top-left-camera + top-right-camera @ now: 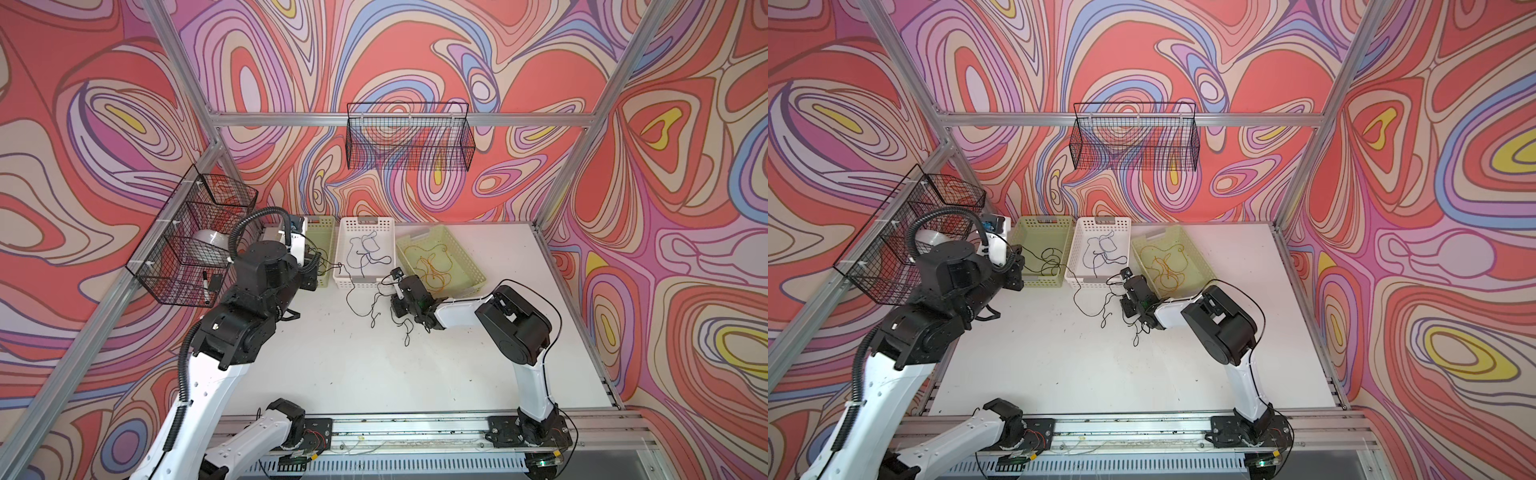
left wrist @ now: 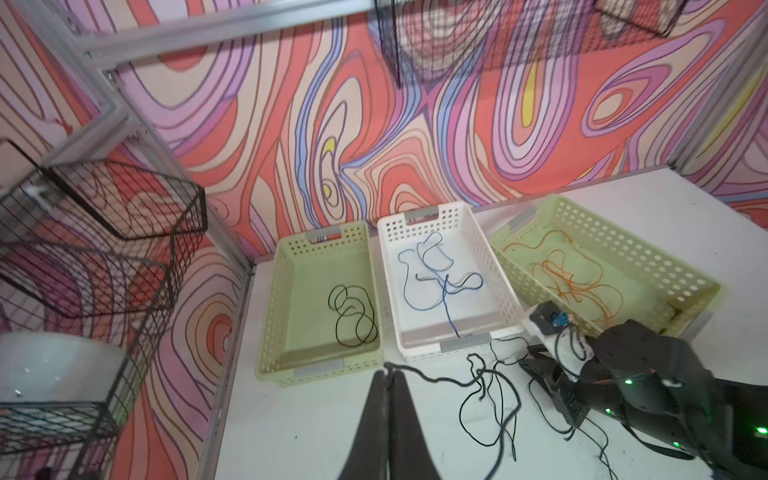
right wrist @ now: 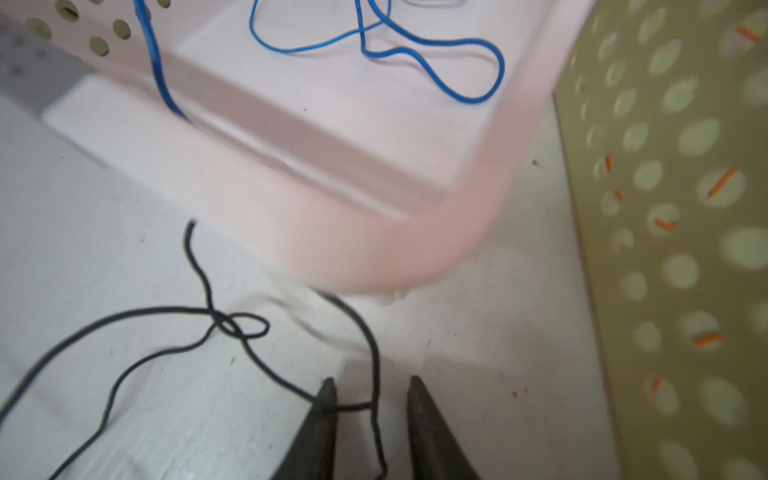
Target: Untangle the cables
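1. White table (image 1: 374, 374): loose dark cable (image 3: 232, 328) lies knotted just in front of white basket (image 2: 490, 266).
2. Right gripper (image 3: 370, 384) at that basket's front right corner, fingers apart, dark strand between them.
3. Left gripper (image 2: 388, 374) front-left of it, fingers together, pinching the dark cable.
4. White basket holds blue cable (image 2: 446, 299). Left green basket (image 2: 274, 291) holds black cable (image 2: 353, 286). Right green basket (image 2: 623, 245) holds orange cable (image 2: 573, 286).

No readable text anywhere, tbh. The grey tabs (image 2: 422, 215) on the plastic baskets (image 2: 494, 266) look blank apart from a few illegible dark ticks. Any print on the marker (image 1: 205, 286) in the wire basket (image 1: 166, 266) is too tiny.
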